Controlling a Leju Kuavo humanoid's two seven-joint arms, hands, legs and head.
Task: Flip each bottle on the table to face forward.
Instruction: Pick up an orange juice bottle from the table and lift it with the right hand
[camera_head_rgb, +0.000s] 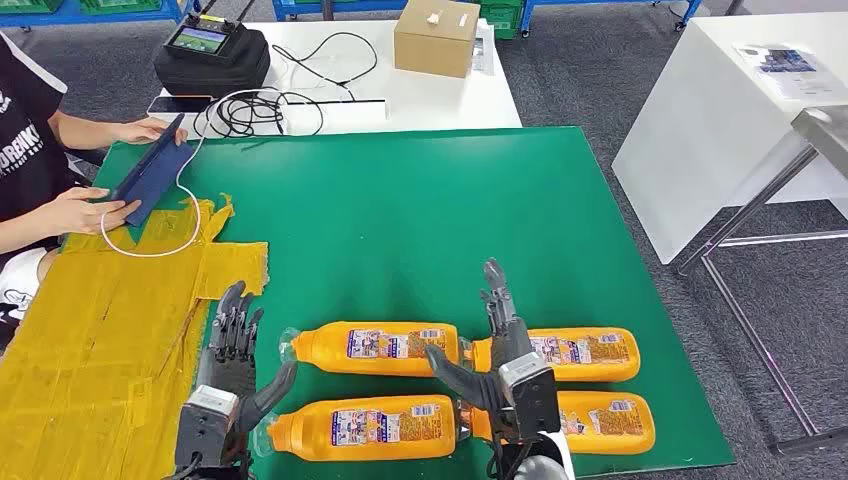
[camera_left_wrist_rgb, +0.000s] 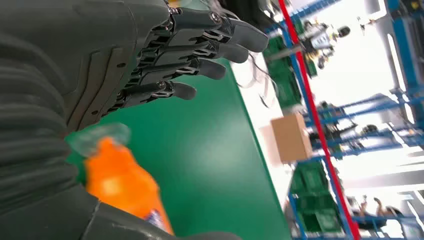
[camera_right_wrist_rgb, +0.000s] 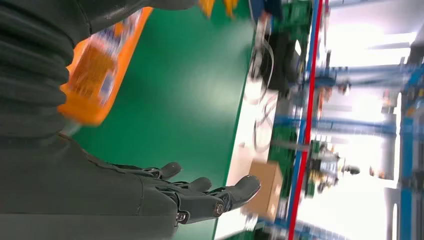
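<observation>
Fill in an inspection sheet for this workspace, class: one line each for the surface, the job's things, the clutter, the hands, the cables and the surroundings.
Surface: green mat on the table, yellow taped patch along the robot's left side.
Job's things: four orange bottles lying on their sides in two rows near the robot.
Clutter: black device and cardboard box on the white table beyond the mat.
Hands: left hand open beside the bottles' left end; right hand open above the middle of the bottles, holding nothing.
Cables: white cable looping over the mat; black cables on the white table.
Surroundings: person holding a dark tablet; white table to the right.
</observation>
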